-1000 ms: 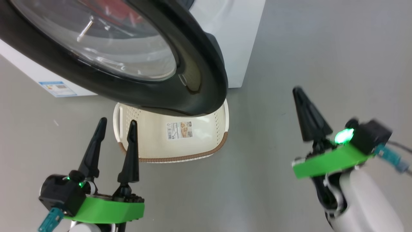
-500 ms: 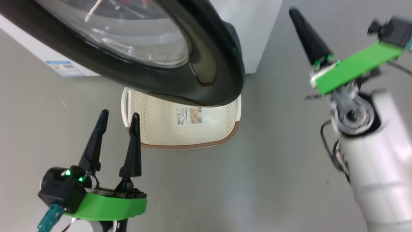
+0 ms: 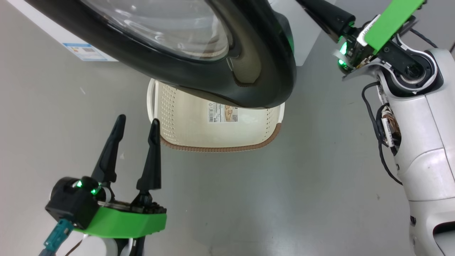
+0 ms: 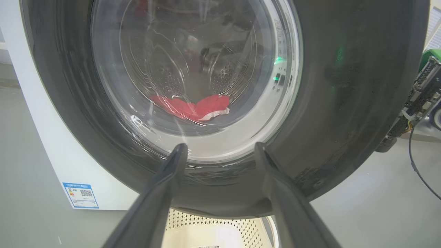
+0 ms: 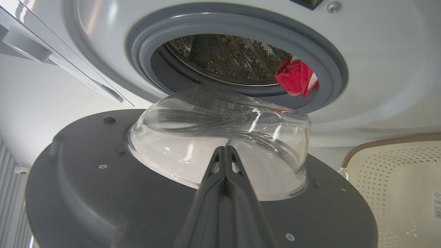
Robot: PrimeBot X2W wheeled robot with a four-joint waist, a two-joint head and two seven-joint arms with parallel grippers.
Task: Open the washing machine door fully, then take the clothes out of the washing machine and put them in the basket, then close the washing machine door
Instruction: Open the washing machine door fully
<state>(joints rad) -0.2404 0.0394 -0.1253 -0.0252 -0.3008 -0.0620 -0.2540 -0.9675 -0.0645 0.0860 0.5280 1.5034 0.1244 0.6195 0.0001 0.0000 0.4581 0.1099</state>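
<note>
Step one: washing machine door partly open above basket. Your right hand clenched, empty, facing door's inner side; left hand spread, idle. Inside drum: clothes. Next: push door fully wide.

Bare lab space: washing machine on plain grey floor
</note>
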